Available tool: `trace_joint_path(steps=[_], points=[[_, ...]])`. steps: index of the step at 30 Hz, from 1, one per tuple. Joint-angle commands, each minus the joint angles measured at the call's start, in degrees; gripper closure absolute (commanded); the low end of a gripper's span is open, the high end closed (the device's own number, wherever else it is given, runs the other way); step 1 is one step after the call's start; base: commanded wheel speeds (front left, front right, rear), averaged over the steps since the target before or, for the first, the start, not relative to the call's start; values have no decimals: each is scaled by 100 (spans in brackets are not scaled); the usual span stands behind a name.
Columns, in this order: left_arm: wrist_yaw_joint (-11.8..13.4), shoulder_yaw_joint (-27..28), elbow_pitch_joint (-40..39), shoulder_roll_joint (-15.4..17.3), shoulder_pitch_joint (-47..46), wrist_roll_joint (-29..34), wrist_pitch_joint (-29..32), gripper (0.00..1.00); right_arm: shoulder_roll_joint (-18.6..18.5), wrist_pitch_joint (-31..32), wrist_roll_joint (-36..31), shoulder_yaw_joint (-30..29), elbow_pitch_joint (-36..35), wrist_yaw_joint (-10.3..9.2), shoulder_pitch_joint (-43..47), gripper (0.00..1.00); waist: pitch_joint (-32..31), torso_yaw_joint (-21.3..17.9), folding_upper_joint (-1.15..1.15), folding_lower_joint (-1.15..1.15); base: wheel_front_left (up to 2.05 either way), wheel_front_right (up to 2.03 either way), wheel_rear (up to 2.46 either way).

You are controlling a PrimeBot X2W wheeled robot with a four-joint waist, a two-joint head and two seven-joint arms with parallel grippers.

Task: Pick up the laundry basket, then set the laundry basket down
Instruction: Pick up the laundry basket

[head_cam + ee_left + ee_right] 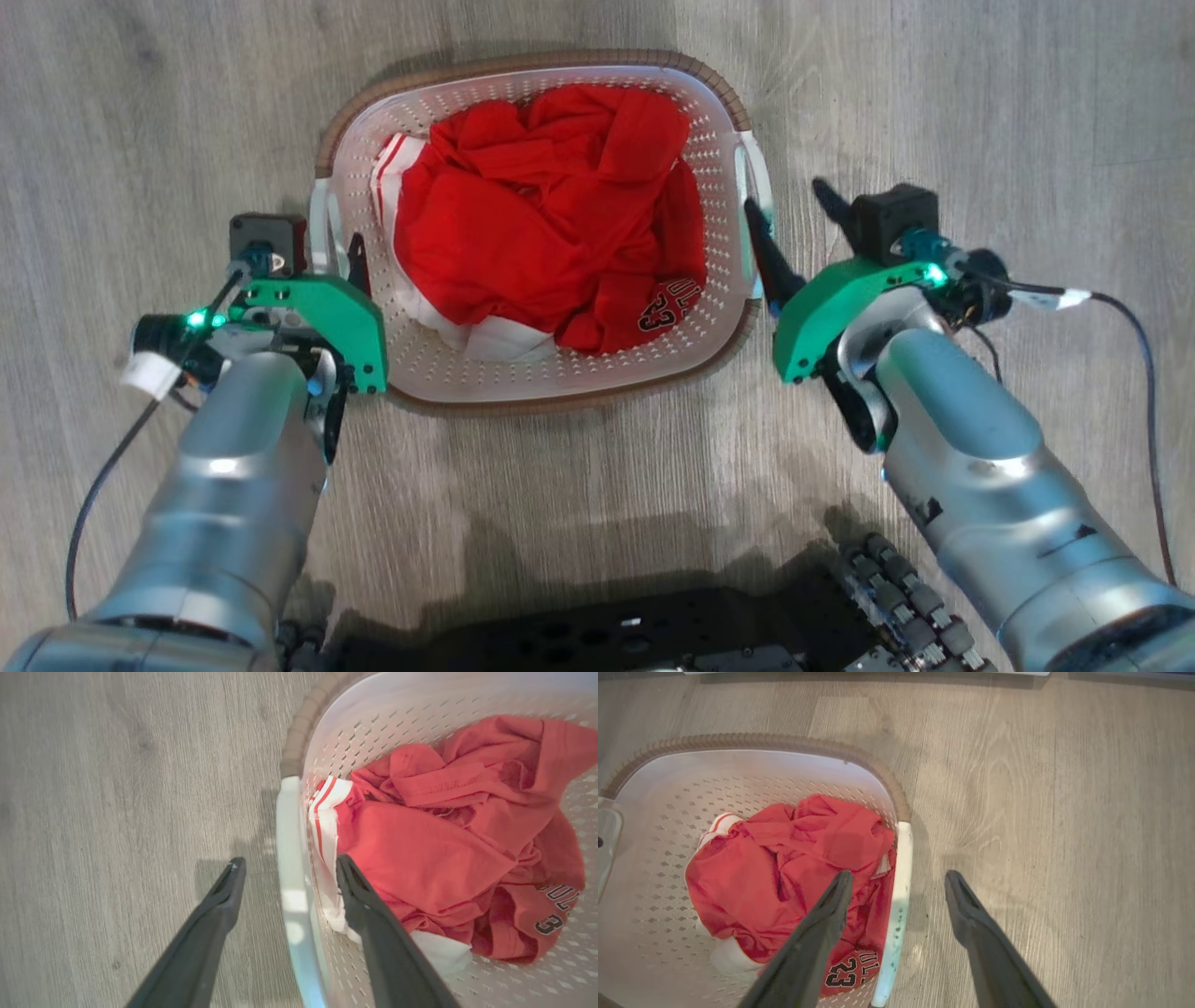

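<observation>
The laundry basket (532, 63) stands on the floor in front of me, white and perforated with a brown rim. Red clothing (551, 215) with some white fabric fills it. My left gripper (327, 245) is open and straddles the basket's left white handle (289, 826): one finger (369, 914) is inside the basket, the other (210, 919) outside over the floor. My right gripper (784, 194) is open around the right handle (901, 882), with one finger (822, 924) above the clothes and the other (971, 924) outside. Neither gripper's fingers press on a handle.
Grey wood-look floor (980, 112) surrounds the basket on all sides. My dark wheeled base (607, 635) lies at the bottom of the head view. Cables (1134, 345) hang from both wrists.
</observation>
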Motion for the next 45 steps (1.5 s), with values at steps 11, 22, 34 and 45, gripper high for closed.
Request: trace_joint_path(steps=[11, 22, 34, 45], points=[[-213, -240, 431, 70, -430, 74, 471, 0, 68, 13, 963, 1097, 1054, 41, -623, 0, 221, 35, 0, 0, 0, 0, 0], [-217, -416, 483, 104, -654, 89, 1176, 0, 68, 515, 1964, 1727, 1438, 41, -1127, 0, 522, 47, 0, 0, 0, 0, 0], [-252, -544, 490, 105, -876, 43, 1326, 0, 69, 1013, 2990, 2127, 1475, 41, -1406, 0, 798, 103, 0, 0, 0, 0, 0], [-195, -673, 490, 71, -909, -6, 1304, 0, 69, 1190, 3512, 2569, 1620, 41, -1584, 0, 857, 142, 0, 0, 0, 0, 0]])
